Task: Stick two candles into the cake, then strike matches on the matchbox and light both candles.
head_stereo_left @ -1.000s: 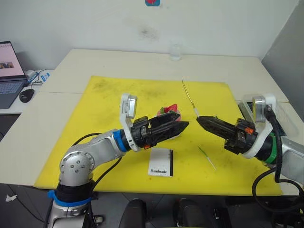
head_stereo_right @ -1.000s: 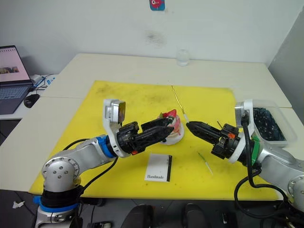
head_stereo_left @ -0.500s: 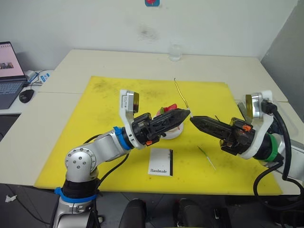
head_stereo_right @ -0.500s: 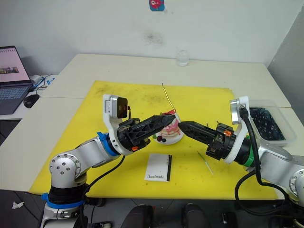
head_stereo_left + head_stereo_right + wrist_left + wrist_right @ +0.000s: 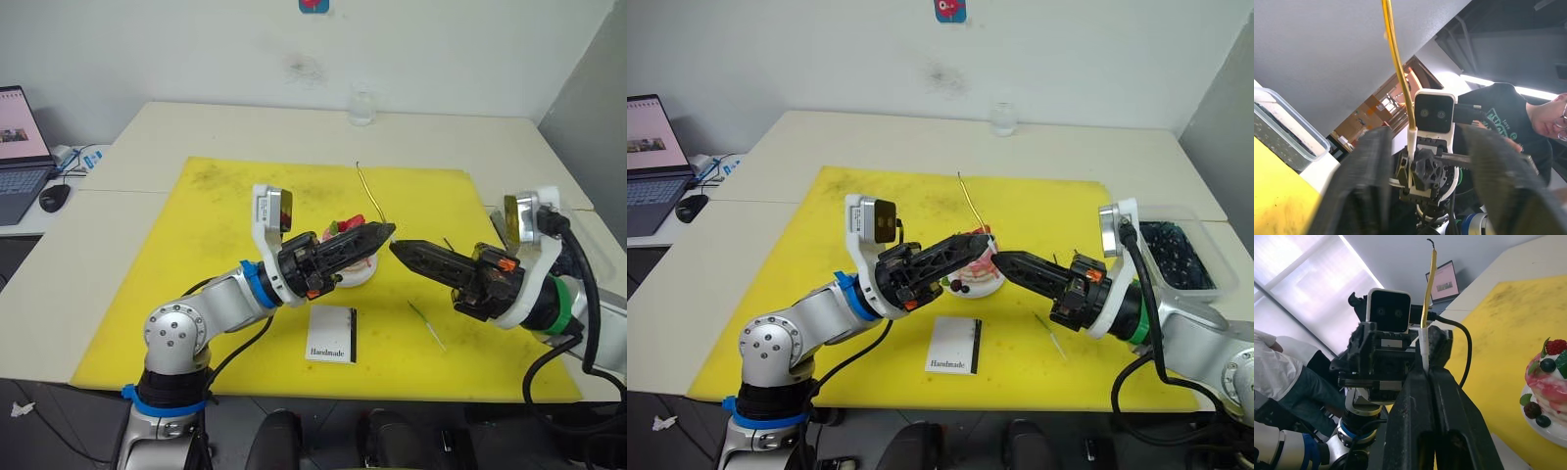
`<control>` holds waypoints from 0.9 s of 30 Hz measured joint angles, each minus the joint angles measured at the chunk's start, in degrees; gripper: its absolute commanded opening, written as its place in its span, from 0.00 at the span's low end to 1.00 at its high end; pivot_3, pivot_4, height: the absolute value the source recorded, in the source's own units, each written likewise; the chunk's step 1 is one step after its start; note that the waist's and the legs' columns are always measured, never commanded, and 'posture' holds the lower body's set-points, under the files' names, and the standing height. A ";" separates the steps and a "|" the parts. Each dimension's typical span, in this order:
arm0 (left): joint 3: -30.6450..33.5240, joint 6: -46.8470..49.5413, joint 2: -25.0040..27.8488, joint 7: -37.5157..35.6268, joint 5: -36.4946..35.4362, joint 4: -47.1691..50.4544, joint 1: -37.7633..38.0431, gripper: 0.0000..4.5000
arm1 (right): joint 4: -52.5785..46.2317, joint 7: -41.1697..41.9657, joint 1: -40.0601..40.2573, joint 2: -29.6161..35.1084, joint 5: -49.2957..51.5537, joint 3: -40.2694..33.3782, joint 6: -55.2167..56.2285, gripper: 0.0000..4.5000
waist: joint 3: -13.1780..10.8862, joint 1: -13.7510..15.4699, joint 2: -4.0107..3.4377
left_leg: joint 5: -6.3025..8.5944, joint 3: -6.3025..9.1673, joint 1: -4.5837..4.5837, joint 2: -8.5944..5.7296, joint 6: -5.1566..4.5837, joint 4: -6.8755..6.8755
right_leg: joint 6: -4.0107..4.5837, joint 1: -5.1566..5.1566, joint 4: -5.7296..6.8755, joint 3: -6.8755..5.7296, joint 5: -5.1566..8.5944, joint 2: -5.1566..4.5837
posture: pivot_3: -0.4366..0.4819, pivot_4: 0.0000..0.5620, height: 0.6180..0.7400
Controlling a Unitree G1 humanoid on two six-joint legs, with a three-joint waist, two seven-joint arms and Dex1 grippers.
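Now we meet tip to tip over the cake, candle between us.

Our right gripper pinches the candle by its white base, fingers closed on it; the stick rises toward 11 o'clock, long axis near upright. Our left gripper sits just at 10 o'clock of it, fingers parted around the base but not yet clamped. The cake lies right under our left fingers, at 7 o'clock from the tips. The second candle lies flat at 5 o'clock, the matchbox at 7. Against a second ago, both arms have moved only slightly from almost tip to tip, and the candle has stayed near the cake. The handover turns on that base.
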State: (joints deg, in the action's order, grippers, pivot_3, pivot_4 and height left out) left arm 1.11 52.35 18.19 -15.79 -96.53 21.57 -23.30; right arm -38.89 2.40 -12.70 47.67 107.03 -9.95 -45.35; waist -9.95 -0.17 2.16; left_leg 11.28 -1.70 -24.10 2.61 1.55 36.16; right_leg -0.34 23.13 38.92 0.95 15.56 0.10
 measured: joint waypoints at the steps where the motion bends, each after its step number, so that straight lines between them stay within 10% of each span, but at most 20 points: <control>1: -0.24 0.00 0.01 -0.05 0.16 -0.23 0.00 0.23 | -0.10 0.13 -0.01 0.00 0.00 0.04 0.01 0.00 | 0.00 0.00 0.00 | 0.00 0.00 0.00 0.00 0.00 0.00 | 0.00 0.00 0.00 0.00 0.00 0.00 | 0.48 0.27 1.00; 4: -0.74 0.01 0.03 -0.35 0.72 -1.25 0.00 0.02 | -0.38 0.47 -0.02 0.00 0.00 0.14 0.02 0.00 | 0.00 0.00 0.00 | 0.00 0.01 0.00 0.00 0.00 0.00 | 0.00 0.00 0.00 -0.01 0.00 0.00 | 0.48 0.27 1.00; 12: -0.76 -0.02 0.24 -2.35 2.30 -1.45 0.00 0.01 | -0.33 0.69 -0.15 0.00 -0.18 0.61 0.12 0.00 | 0.00 0.00 0.00 | 0.00 -0.01 -0.01 0.00 0.00 -0.01 | 0.01 0.01 -0.04 0.00 0.00 0.00 | 0.48 0.27 1.00; 22: 2.29 -3.19 6.26 -5.20 13.77 0.29 -4.63 0.00 | -0.44 8.39 -0.88 7.63 -15.33 0.52 -2.08 0.66 | -0.01 -0.04 0.01 | 0.00 -0.04 0.01 -0.02 0.00 -0.07 | 0.05 0.06 -0.05 -0.01 0.03 0.02 | 0.48 0.27 1.00; 27: 2.49 -10.34 14.53 -11.35 33.18 -0.13 -5.28 0.00 | -0.85 14.52 -3.53 11.30 -29.34 1.12 -2.11 0.99 | -0.02 0.04 0.00 | 0.01 -0.04 -0.02 0.01 0.02 -0.15 | 0.14 0.11 -0.13 -0.05 0.08 0.05 | 0.48 0.27 1.00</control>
State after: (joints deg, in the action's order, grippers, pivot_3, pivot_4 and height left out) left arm 3.60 42.01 32.72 -27.14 -63.35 21.44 -28.58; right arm -39.73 16.92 -16.23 58.97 77.69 -8.83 -47.46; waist -9.96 -0.13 2.17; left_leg 11.29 -1.74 -24.13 2.63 1.57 36.01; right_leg -0.20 23.24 38.79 0.91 15.64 0.15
